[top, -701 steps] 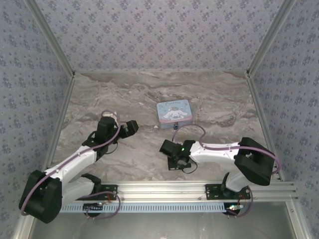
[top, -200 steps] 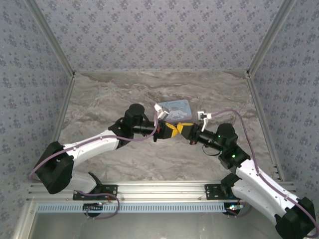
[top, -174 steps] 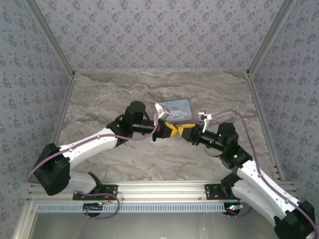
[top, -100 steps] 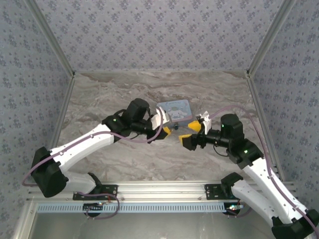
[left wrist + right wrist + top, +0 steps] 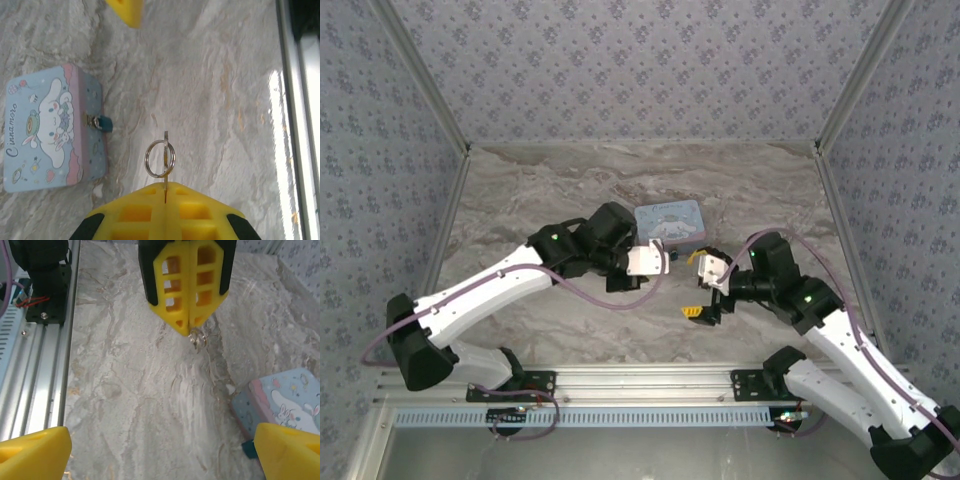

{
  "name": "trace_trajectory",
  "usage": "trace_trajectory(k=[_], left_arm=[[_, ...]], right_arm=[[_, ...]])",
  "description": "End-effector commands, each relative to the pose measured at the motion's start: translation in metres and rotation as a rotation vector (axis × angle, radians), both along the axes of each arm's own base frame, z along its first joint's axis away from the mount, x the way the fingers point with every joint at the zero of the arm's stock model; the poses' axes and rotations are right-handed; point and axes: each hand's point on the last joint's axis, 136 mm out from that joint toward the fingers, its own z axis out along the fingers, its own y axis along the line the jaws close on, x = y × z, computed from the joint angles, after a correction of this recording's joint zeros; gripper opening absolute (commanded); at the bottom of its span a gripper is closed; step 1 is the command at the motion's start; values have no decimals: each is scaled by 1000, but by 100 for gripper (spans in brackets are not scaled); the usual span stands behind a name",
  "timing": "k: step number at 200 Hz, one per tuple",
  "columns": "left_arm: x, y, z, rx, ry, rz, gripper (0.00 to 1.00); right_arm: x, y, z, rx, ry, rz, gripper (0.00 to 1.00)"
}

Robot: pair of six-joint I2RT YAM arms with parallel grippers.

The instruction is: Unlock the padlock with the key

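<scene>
My left gripper (image 5: pixel 165 186) is shut on the flat key (image 5: pixel 165 150), whose steel ring (image 5: pixel 160 159) sticks out past the yellow fingertips. The tiny dark padlock (image 5: pixel 102 122) with a bluish body hangs on the clasp of the light-blue cartoon tin (image 5: pixel 52 130), left of and beyond the key. In the right wrist view the left gripper (image 5: pixel 190 330) points at me with the key ring (image 5: pixel 198 338) at its tip. My right gripper (image 5: pixel 160 460) is open wide with only bare table between its fingers (image 5: pixel 32 455); the padlock (image 5: pixel 248 448) shows beside the right finger. From above, the left gripper (image 5: pixel 660 258) and right gripper (image 5: pixel 698 285) hover in front of the tin (image 5: pixel 670 220).
The aluminium rail (image 5: pixel 295 100) and the arm bases run along the near edge of the marble table (image 5: pixel 550 190). Patterned walls (image 5: pixel 640 70) close in the back and both sides.
A second ago both grippers met tip to tip; they have since drawn apart. The right gripper has opened, and the left gripper has kept the key and turned.
</scene>
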Motion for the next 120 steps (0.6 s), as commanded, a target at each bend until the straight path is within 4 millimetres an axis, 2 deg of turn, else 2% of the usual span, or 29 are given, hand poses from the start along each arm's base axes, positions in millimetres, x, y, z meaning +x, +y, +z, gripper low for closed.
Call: trace_trajectory(k=[1, 28, 59, 100, 120], left_arm=[[4, 23, -15, 213, -75, -27, 0], [8, 32, -26, 323, -129, -37, 0], [4, 21, -17, 259, -152, -60, 0], [-1, 13, -7, 204, -180, -97, 0], [-2, 12, -7, 204, -186, -111, 0]], right_arm=[[0, 8, -6, 45, -73, 54, 97], [3, 13, -20, 100, -59, 52, 98], [5, 23, -4, 257, -37, 64, 98], [6, 37, -18, 305, 71, 92, 94], [5, 43, -16, 324, 72, 115, 94]])
